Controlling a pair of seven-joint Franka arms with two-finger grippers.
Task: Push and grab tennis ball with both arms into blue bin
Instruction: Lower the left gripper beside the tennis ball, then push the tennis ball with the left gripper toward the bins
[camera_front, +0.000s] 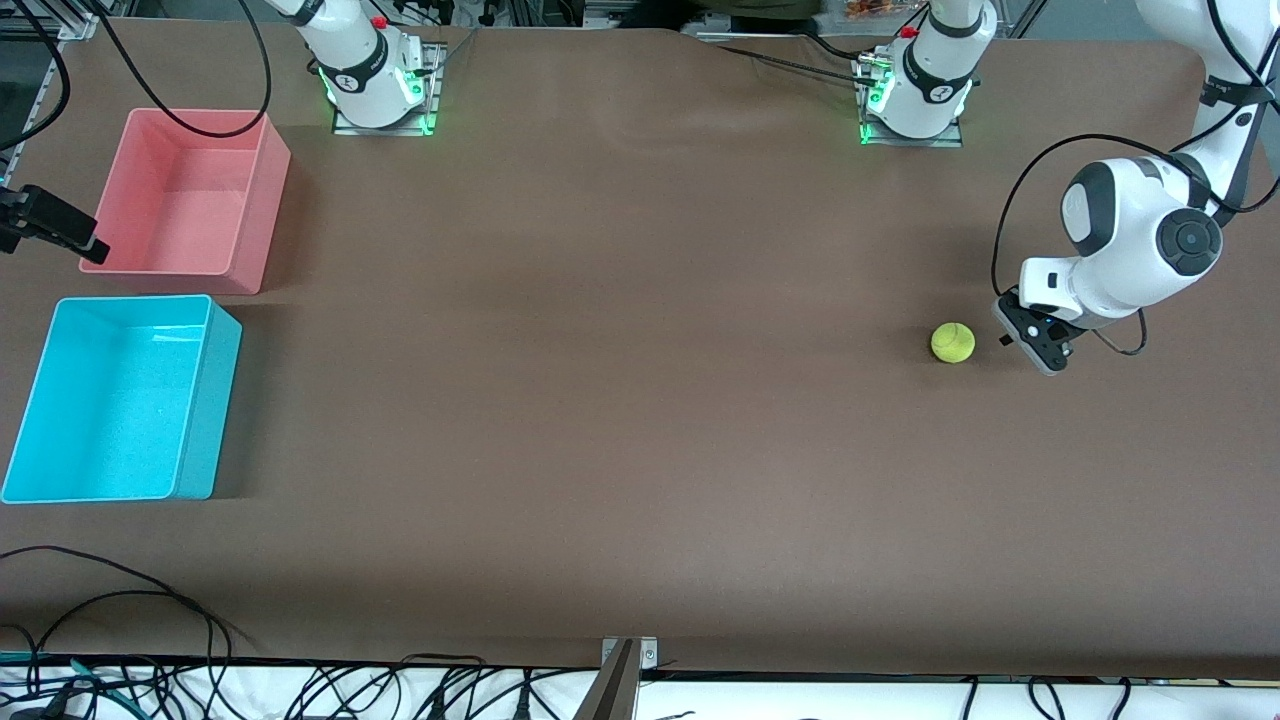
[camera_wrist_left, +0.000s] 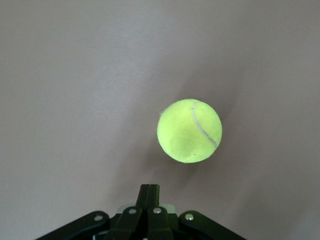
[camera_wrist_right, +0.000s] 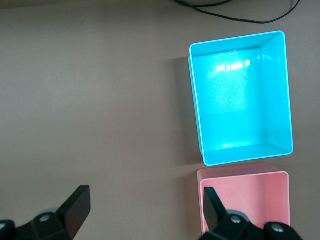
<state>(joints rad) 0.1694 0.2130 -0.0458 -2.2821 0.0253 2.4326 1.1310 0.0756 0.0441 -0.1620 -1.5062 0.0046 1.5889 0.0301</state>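
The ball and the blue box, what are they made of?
The tennis ball looks like fuzzy yellow-green felt, matte, with a pale curved seam; what is inside cannot be seen. The blue bin looks like smooth, hard plastic: its floor shines with bright glints of light.

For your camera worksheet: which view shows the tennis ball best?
The left wrist view: the ball shows largest there, seam and fuzz plain, just off the shut left gripper. The front view shows it small; the right wrist view, not at all.

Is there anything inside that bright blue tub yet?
Empty: the blue bin shows only its bare floor, and the tennis ball lies out on the table.
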